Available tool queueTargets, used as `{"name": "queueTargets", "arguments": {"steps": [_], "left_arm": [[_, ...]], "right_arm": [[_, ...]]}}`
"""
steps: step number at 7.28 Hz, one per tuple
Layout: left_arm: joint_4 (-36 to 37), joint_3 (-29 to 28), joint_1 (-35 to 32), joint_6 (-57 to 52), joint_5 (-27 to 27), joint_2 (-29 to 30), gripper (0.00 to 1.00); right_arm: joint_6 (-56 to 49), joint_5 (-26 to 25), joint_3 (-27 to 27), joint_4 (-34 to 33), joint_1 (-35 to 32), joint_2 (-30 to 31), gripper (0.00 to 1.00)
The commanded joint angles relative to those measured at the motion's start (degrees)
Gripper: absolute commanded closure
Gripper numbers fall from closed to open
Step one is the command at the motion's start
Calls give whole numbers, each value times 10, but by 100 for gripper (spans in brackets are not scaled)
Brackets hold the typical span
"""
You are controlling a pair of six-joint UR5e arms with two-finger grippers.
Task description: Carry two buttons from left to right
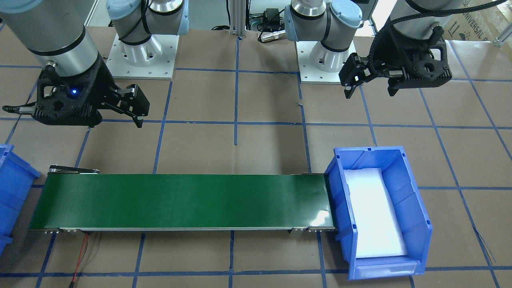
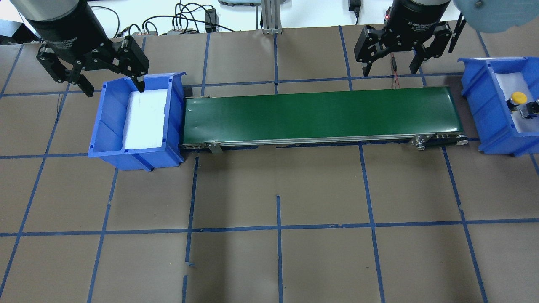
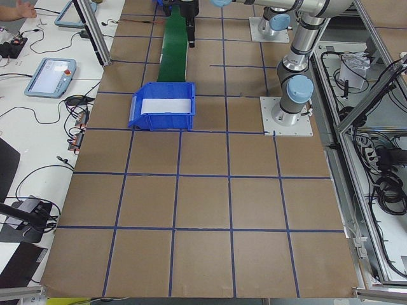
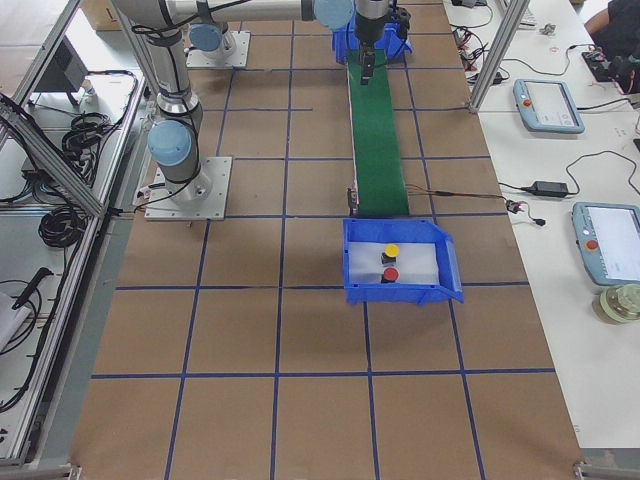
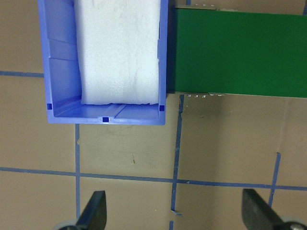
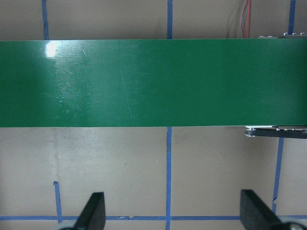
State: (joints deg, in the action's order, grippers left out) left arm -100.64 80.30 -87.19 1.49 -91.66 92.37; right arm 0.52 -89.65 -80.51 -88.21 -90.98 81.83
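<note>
The yellow-capped button (image 4: 392,250) and the red-capped button (image 4: 390,273) lie on white foam inside the right blue bin (image 4: 400,295). In the overhead view the yellow button (image 2: 518,97) shows in that bin (image 2: 484,105) at the frame's right edge. My left gripper (image 2: 115,89) hangs open and empty at the far rim of the left blue bin (image 2: 109,126), which holds only white foam (image 5: 120,52). My right gripper (image 2: 390,70) is open and empty beyond the belt's right part, apart from the buttons. Both grippers (image 5: 175,213) (image 6: 175,213) show spread fingers in the wrist views.
A green conveyor belt (image 2: 320,113) runs between the two bins. Both arm bases (image 1: 142,52) (image 1: 328,52) stand on the robot's side. A red and black wire (image 1: 82,252) trails from the belt's end. Side benches hold tablets (image 4: 547,105) and cables. A person's hand (image 3: 22,7) shows at one bench.
</note>
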Motion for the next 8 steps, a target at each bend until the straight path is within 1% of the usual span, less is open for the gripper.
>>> {"name": "queueTargets", "arguments": {"steps": [1, 6, 7, 8], "left_arm": [[2, 7, 1, -3, 2, 1, 0], [2, 21, 1, 4, 0, -4, 0], [1, 21, 0, 3, -4, -4, 0], [2, 21, 0, 4, -27, -2, 0]], "right_arm": [[-2, -1, 1, 1, 3, -3, 0], [-1, 4, 2, -4, 3, -4, 0], [-1, 4, 1, -3, 3, -4, 0], [-1, 4, 1, -3, 3, -5, 0]]}}
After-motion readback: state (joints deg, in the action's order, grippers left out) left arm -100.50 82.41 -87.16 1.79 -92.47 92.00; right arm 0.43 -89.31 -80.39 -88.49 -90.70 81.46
